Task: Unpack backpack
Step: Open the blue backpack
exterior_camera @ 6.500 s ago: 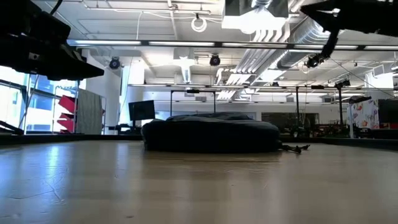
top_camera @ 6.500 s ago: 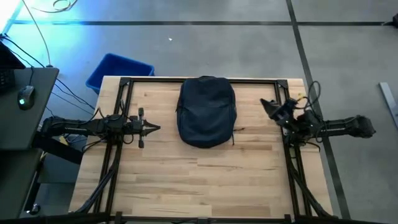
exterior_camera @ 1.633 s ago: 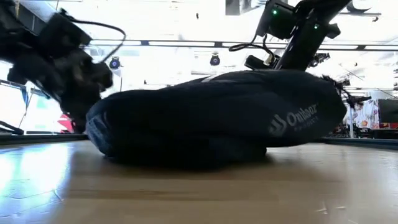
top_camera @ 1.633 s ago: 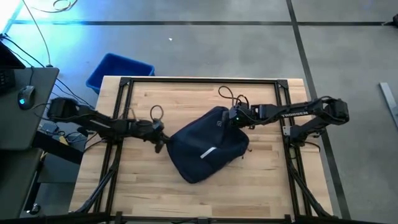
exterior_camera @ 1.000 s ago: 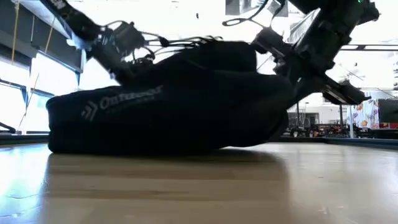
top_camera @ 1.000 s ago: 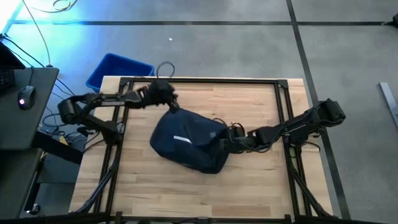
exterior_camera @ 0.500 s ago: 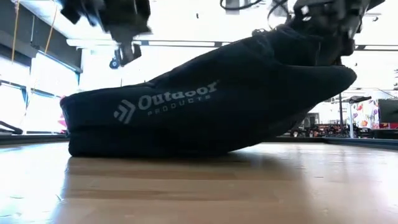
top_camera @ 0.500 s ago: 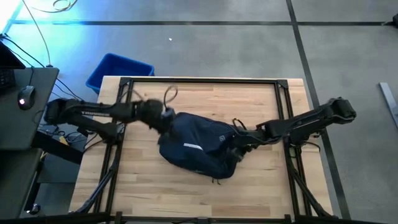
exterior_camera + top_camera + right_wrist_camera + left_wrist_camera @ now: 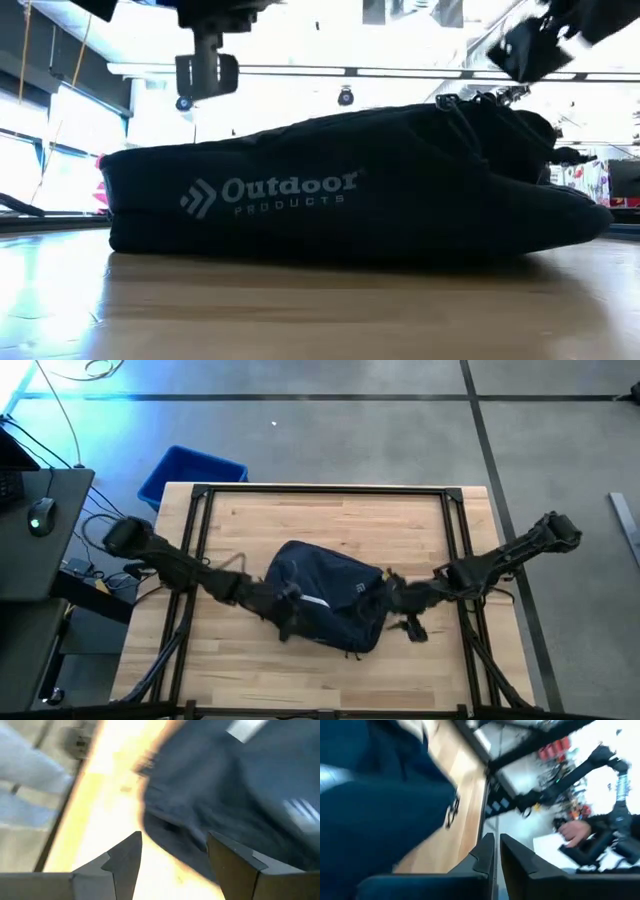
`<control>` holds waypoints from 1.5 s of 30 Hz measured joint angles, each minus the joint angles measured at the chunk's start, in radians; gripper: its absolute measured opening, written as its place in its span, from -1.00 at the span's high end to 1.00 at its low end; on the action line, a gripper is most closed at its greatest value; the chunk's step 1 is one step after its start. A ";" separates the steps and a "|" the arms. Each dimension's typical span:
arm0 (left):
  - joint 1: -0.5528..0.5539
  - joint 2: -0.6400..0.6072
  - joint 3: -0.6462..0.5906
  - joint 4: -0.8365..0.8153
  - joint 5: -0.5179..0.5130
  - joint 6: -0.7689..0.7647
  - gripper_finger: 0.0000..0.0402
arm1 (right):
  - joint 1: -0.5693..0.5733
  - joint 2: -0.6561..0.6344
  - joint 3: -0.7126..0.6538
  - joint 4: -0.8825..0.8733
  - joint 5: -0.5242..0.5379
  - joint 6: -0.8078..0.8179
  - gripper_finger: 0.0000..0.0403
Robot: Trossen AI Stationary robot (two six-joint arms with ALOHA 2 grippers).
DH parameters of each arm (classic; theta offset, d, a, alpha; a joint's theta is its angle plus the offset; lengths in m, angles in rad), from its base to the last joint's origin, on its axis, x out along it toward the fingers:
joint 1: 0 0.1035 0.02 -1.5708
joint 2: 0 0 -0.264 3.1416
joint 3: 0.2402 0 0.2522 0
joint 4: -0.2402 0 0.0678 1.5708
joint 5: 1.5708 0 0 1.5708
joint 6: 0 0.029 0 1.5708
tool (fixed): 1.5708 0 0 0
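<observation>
The dark navy backpack (image 9: 325, 595) lies flat on its side mid-table, its white logo (image 9: 290, 190) facing the near edge. My left gripper (image 9: 286, 618) is at the backpack's left near corner and stands above it in the low view (image 9: 207, 70). Its fingers (image 9: 496, 855) are nearly together with nothing between them, and the backpack (image 9: 370, 795) lies off to one side. My right gripper (image 9: 402, 606) hovers open at the backpack's right end, raised above it (image 9: 530, 45). Its fingers (image 9: 174, 840) are wide apart, with the navy fabric (image 9: 240, 785) beyond them.
A bright blue bin (image 9: 190, 472) stands on the floor off the table's far left corner. Dark frame rails (image 9: 320, 488) run along the table's far edge and sides. A desk with a mouse (image 9: 40, 515) is at the left. A person's hand (image 9: 572, 832) shows beyond the table.
My right gripper has let go of the backpack's right end and drawn back down toward the right edge. That raised end has dropped, so the backpack now lies flat, and it has also turned about. My left gripper has swept from the far left toward the near edge along the backpack's left side.
</observation>
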 joint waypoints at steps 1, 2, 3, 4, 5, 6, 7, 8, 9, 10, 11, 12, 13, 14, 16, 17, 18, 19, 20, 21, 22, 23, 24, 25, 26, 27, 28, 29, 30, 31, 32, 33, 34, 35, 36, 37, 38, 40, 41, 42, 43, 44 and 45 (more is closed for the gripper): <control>-0.014 0.042 0.030 0.002 -0.002 0.001 0.87 | 0.032 0.018 0.000 0.023 0.010 -0.030 -0.02; -0.029 0.084 0.060 0.003 -0.004 0.010 0.83 | 0.060 0.039 0.000 0.050 0.038 -0.055 -0.02; -0.041 0.127 0.094 0.002 -0.006 0.011 0.79 | 0.087 0.061 0.000 0.083 0.069 -0.071 -0.02; -0.049 0.167 0.127 -0.003 -0.006 0.014 0.76 | 0.112 0.084 0.000 0.112 0.100 -0.080 -0.02; -0.054 0.207 0.160 -0.006 -0.005 0.014 0.72 | 0.131 0.108 0.000 0.136 0.126 -0.084 -0.02; -0.060 0.244 0.190 -0.010 0.000 0.014 0.68 | 0.148 0.136 0.000 0.155 0.149 -0.084 -0.02; -0.063 0.276 0.219 -0.021 0.001 0.013 0.64 | 0.160 0.166 0.000 0.175 0.170 -0.082 -0.02; -0.064 0.306 0.246 -0.040 -0.001 0.010 0.60 | 0.169 0.198 0.000 0.198 0.195 -0.070 -0.02; -0.064 0.333 0.273 -0.065 -0.004 0.004 0.56 | 0.175 0.227 0.000 0.222 0.219 -0.056 -0.02; -0.063 0.357 0.297 -0.089 -0.007 -0.003 0.52 | 0.179 0.256 0.000 0.245 0.239 -0.037 -0.02; -0.063 0.374 0.315 -0.111 -0.008 -0.011 0.49 | 0.180 0.284 -0.001 0.275 0.257 -0.015 -0.02; -0.063 0.389 0.329 -0.133 -0.013 -0.016 0.45 | 0.179 0.310 -0.001 0.303 0.274 0.008 -0.02; -0.063 0.403 0.344 -0.150 -0.021 -0.019 0.42 | 0.179 0.337 -0.001 0.325 0.293 0.028 -0.02; -0.063 0.413 0.356 -0.159 -0.033 -0.020 0.39 | 0.179 0.364 -0.001 0.341 0.313 0.047 -0.02; -0.064 0.421 0.366 -0.183 -0.067 -0.021 0.34 | 0.178 0.411 -0.002 0.371 0.337 0.078 -0.02; -0.064 0.421 0.367 -0.191 -0.091 -0.021 0.32 | 0.176 0.430 -0.002 0.391 0.339 0.086 -0.01; -0.064 0.421 0.367 -0.202 -0.121 -0.021 0.31 | 0.175 0.449 -0.002 0.408 0.339 0.091 0.01; -0.064 0.421 0.367 -0.213 -0.154 -0.024 0.30 | 0.175 0.468 -0.002 0.421 0.341 0.097 0.03; -0.063 0.421 0.368 -0.227 -0.184 -0.030 0.29 | 0.175 0.486 -0.002 0.436 0.345 0.109 0.06; -0.062 0.421 0.368 -0.239 -0.210 -0.035 0.29 | 0.175 0.502 -0.002 0.448 0.352 0.128 0.10; -0.061 0.422 0.368 -0.250 -0.231 -0.037 0.29 | 0.175 0.514 -0.002 0.457 0.362 0.148 0.16; -0.060 0.430 0.368 -0.252 -0.247 -0.037 0.29 | 0.175 0.521 -0.002 0.460 0.370 0.171 0.21; -0.057 0.435 0.369 -0.251 -0.257 -0.037 0.29 | 0.175 0.527 -0.002 0.461 0.377 0.196 0.29; -0.057 0.445 0.369 -0.254 -0.259 -0.035 0.29 | 0.174 0.532 -0.001 0.463 0.382 0.221 0.36; -0.057 0.458 0.369 -0.245 -0.259 -0.027 0.29 | 0.174 0.535 -0.001 0.457 0.383 0.248 0.45; -0.057 0.468 0.369 -0.230 -0.257 -0.017 0.29 | 0.172 0.536 -0.001 0.447 0.383 0.278 0.55; -0.057 0.475 0.368 -0.227 -0.253 -0.009 0.29 | 0.169 0.534 -0.001 0.445 0.382 0.310 0.65; -0.057 0.484 0.368 -0.216 -0.245 0.002 0.29 | 0.167 0.529 0.002 0.434 0.381 0.347 0.76; -0.057 0.488 0.368 -0.208 -0.235 0.013 0.29 | 0.165 0.528 0.013 0.417 0.378 0.376 0.88; -0.057 0.494 0.368 -0.209 -0.229 0.015 0.29 | 0.164 0.528 0.028 0.400 0.375 0.393 0.93; -0.057 0.498 0.368 -0.211 -0.226 0.015 0.29 | 0.164 0.528 0.049 0.375 0.372 0.398 0.95; -0.057 0.499 0.368 -0.214 -0.227 0.016 0.29 | 0.163 0.528 0.071 0.349 0.371 0.397 0.95; -0.057 0.499 0.368 -0.213 -0.235 0.017 0.29 | 0.164 0.528 0.093 0.328 0.371 0.392 0.94; -0.057 0.499 0.368 -0.207 -0.250 0.023 0.29 | 0.164 0.528 0.114 0.310 0.374 0.378 0.94; -0.056 0.499 0.368 -0.202 -0.263 0.035 0.29 | 0.164 0.528 0.132 0.296 0.380 0.359 0.95; -0.051 0.499 0.368 -0.201 -0.269 0.040 0.29 | 0.164 0.528 0.148 0.281 0.382 0.342 0.96; -0.046 0.499 0.368 -0.202 -0.271 0.043 0.29 | 0.164 0.528 0.162 0.273 0.384 0.327 0.98; -0.036 0.499 0.368 -0.203 -0.276 0.046 0.31 | 0.163 0.528 0.184 0.272 0.388 0.294 0.99; -0.033 0.499 0.368 -0.203 -0.277 0.055 0.34 | 0.163 0.528 0.189 0.272 0.394 0.281 0.99; -0.030 0.499 0.368 -0.204 -0.278 0.064 0.38 | 0.163 0.528 0.190 0.273 0.399 0.269 0.99; -0.030 0.499 0.368 -0.204 -0.278 0.071 0.44 | 0.164 0.528 0.190 0.269 0.403 0.266 0.99; -0.030 0.496 0.367 -0.206 -0.279 0.079 0.51 | 0.164 0.528 0.190 0.264 0.404 0.266 0.99; -0.029 0.495 0.367 -0.210 -0.279 0.089 0.60 | 0.164 0.528 0.190 0.261 0.403 0.266 1.00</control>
